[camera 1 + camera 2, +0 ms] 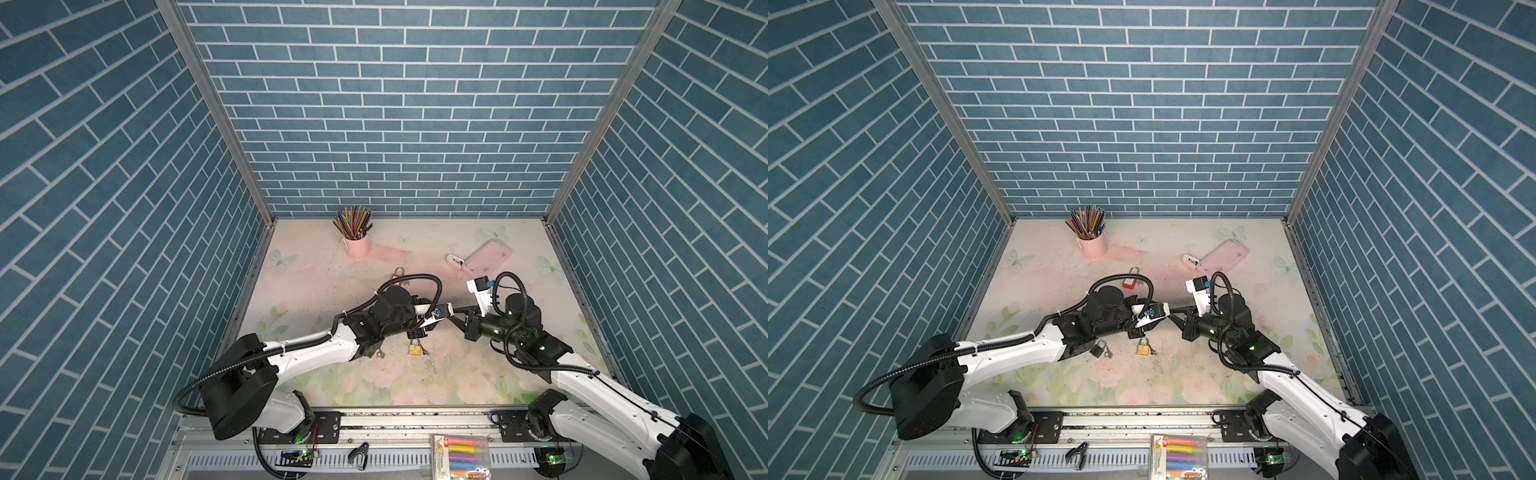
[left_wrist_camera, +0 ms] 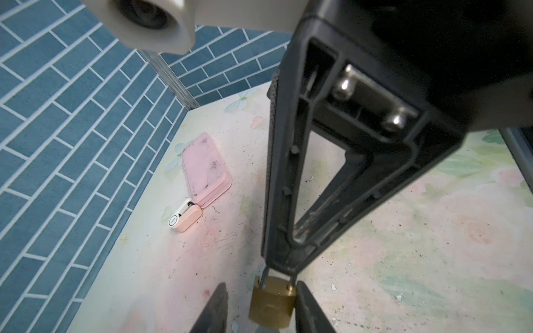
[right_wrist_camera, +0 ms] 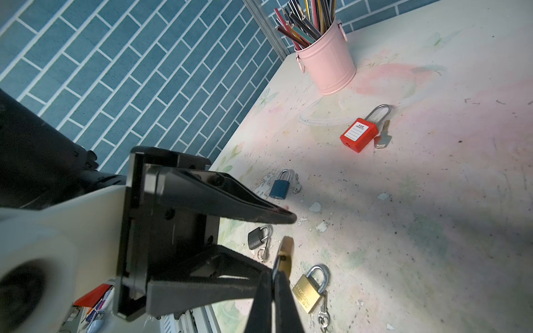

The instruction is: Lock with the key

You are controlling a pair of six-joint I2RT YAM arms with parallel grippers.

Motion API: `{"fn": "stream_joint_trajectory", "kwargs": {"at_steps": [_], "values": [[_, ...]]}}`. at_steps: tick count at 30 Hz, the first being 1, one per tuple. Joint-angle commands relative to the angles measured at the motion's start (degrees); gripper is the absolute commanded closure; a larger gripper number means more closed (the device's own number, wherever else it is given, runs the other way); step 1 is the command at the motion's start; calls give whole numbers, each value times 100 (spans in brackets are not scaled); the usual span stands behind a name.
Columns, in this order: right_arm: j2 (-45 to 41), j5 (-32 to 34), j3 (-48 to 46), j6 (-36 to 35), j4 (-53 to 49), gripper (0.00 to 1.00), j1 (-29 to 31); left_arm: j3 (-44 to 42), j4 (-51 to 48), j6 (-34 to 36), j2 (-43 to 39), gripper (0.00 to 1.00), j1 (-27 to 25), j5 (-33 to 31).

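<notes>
Where the held brass padlock (image 2: pixel 272 302) hangs: clear of the table (image 2: pixel 403 259), between the two grippers — the spare brass padlock (image 3: pixel 307 292) lies below on the table.
Right gripper (image 3: pixel 272 281): pincer clamped on the shackle (image 2: pixel 263 278), carrying the lock.
Left gripper (image 2: pixel 262 288): jaws apart, flanking the lock's body.
Key: a grey bit (image 2: pixel 266 329) shows under the body; whether that is the key cannot be told.
Step in hand: likely handing the lock over to the left gripper; both shackle legs appear to enter the body.
Next move: probably calls for the left jaws to close squarely on the lock's body, the right then letting go.
</notes>
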Motion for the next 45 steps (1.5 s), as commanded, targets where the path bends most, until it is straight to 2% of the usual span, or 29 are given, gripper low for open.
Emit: {"fn": "stream_joint_trajectory", "kwargs": {"at_steps": [1, 13, 26, 33, 38, 45], "values": [[-84, -537, -140, 214, -469, 100, 76, -16, 1013, 69, -150, 60, 14, -689], [-316, -494, -279, 556, -232, 100, -155, -248, 1196, 36, -304, 51, -202, -1221], [-304, -861, -402, 1046, 94, 100, -647, -246, 638, 776, -477, 45, -332, -1387], [-324, -975, -332, 1004, -75, 100, -886, -248, 484, 684, -534, 44, -349, -1257], [-307, -981, -157, 587, -422, 100, -1018, -173, 50, 590, -539, 43, -338, -925], [-245, -1442, 124, 391, -574, 100, -1041, 160, -607, 482, -386, 43, -336, -667]]}}
